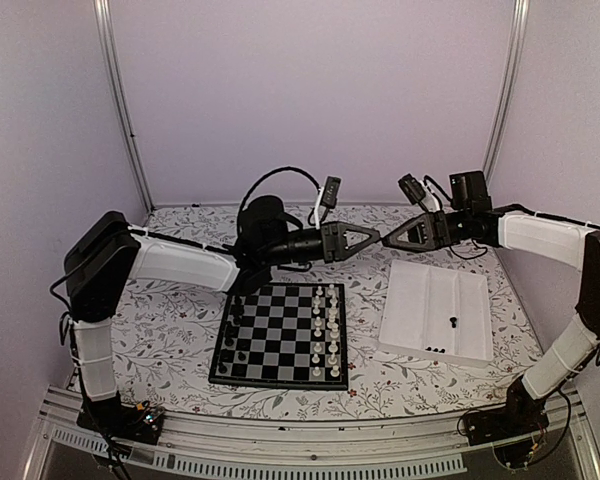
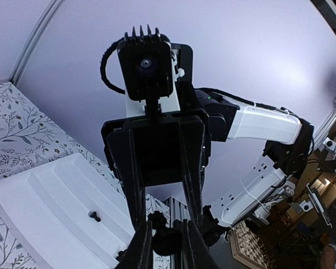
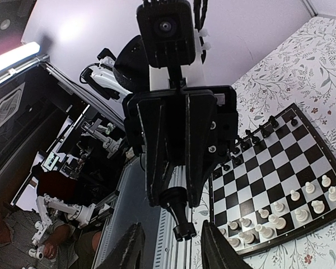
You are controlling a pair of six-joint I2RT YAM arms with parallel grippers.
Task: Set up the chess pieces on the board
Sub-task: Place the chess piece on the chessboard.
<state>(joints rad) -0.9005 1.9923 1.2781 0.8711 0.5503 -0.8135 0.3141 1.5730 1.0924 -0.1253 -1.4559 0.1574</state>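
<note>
Currently, left grip: the left jaws are seen clamped on a black chess piece [image 3: 180, 216], which is held out past their tip, high above the bench [image 1: 170, 320]
Right grip: the right jaws are seen apart, with one finger [image 3: 130, 249] set on either side of the held piece and a gap left on both sides
Arms: the left arm [image 1: 180, 262] and the right arm [image 1: 540, 235] are stretched toward each other, tips met in mid-air, well clear of the board [image 1: 280, 381]
Board: laid flat on the flowered bench between the two arm bases; black pieces [image 1: 235, 325] are lined along its left side, and white pieces [image 1: 325, 330] are stood in two columns on its right side
Tray: a white tray [image 1: 420, 290] is laid to the right of the board, apart from it; loose black pieces [image 1: 436, 348] are seen near its front edge, with one more in a middle channel
Kind of held piece: cannot be told
</note>
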